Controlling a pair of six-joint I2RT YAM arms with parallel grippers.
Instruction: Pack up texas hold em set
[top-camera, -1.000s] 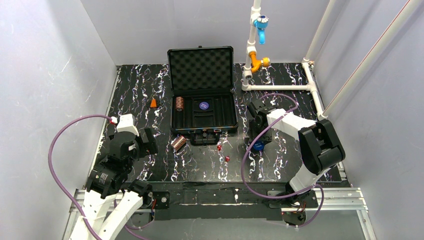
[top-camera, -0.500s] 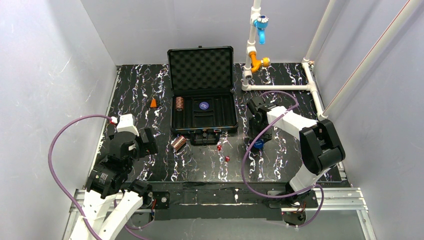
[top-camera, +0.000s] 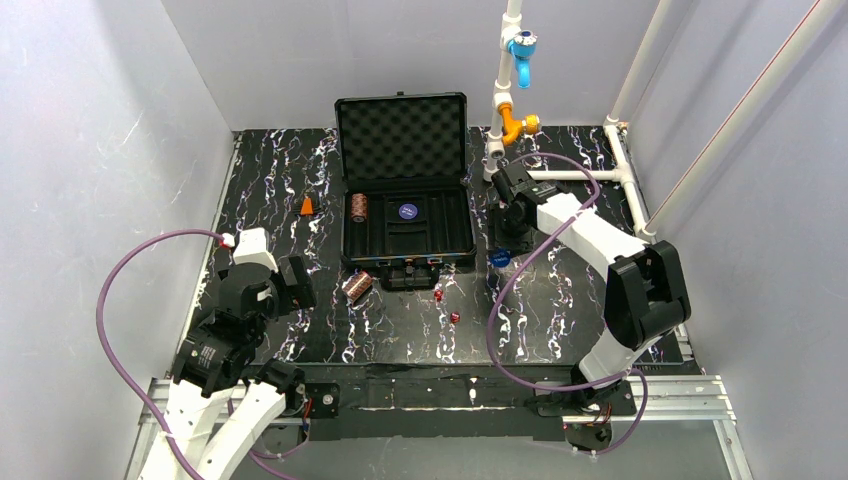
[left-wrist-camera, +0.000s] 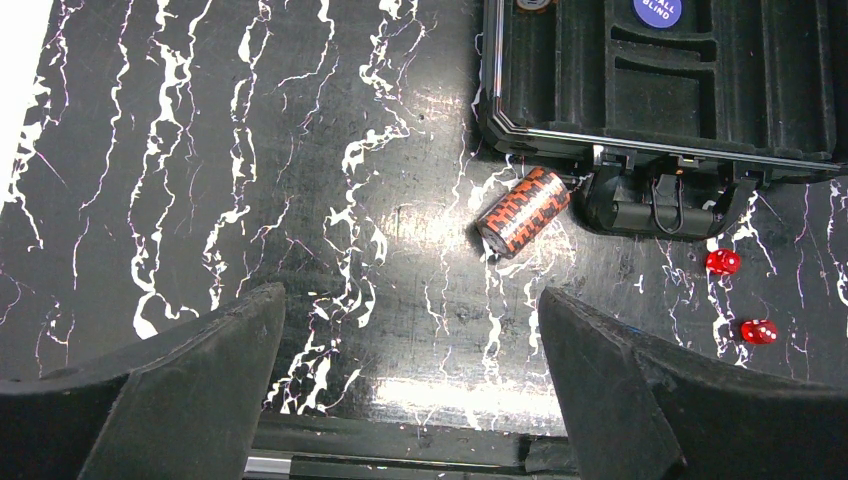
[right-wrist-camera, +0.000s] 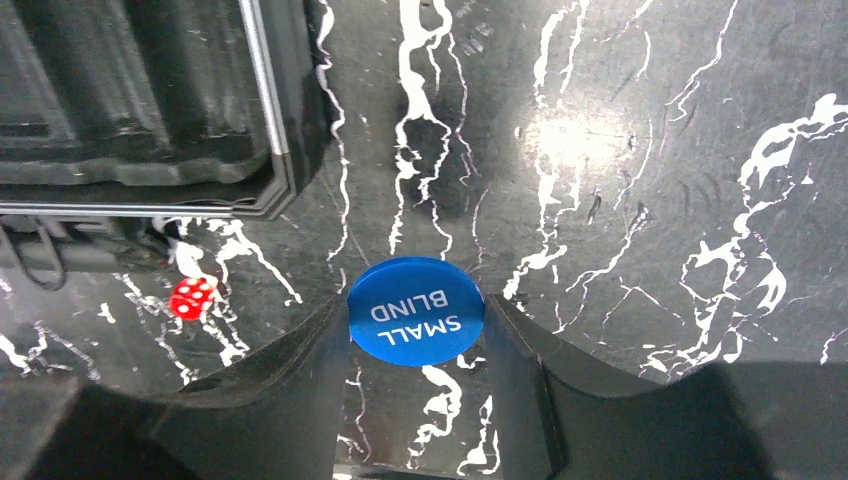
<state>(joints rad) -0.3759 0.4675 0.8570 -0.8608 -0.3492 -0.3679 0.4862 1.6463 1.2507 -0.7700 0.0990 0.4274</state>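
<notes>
The black briefcase (top-camera: 402, 135) stands open, foam lid upright. Its tray (left-wrist-camera: 740, 100) holds one copper chip stack (top-camera: 359, 207) and a blue disc (top-camera: 407, 211). My right gripper (right-wrist-camera: 415, 306) is shut on a second blue disc (right-wrist-camera: 416, 318) marked SMALL BLIND. It holds the disc (top-camera: 501, 258) over the table just right of the case's front right corner (right-wrist-camera: 280, 190). Another chip stack (left-wrist-camera: 524, 211) lies on its side before the case. Two red dice (left-wrist-camera: 722, 262) (left-wrist-camera: 759, 331) sit near it. My left gripper (left-wrist-camera: 410, 330) hangs open at the near left, holding nothing.
A small orange cone (top-camera: 307, 206) stands left of the case. White pipework (top-camera: 560, 175) with a blue valve (top-camera: 521, 45) and an orange fitting (top-camera: 515, 125) lines the far right. Grey walls enclose the table on three sides.
My right gripper has carried the blue disc away from the near table, up and toward the case's right side. The left arm has not moved.
</notes>
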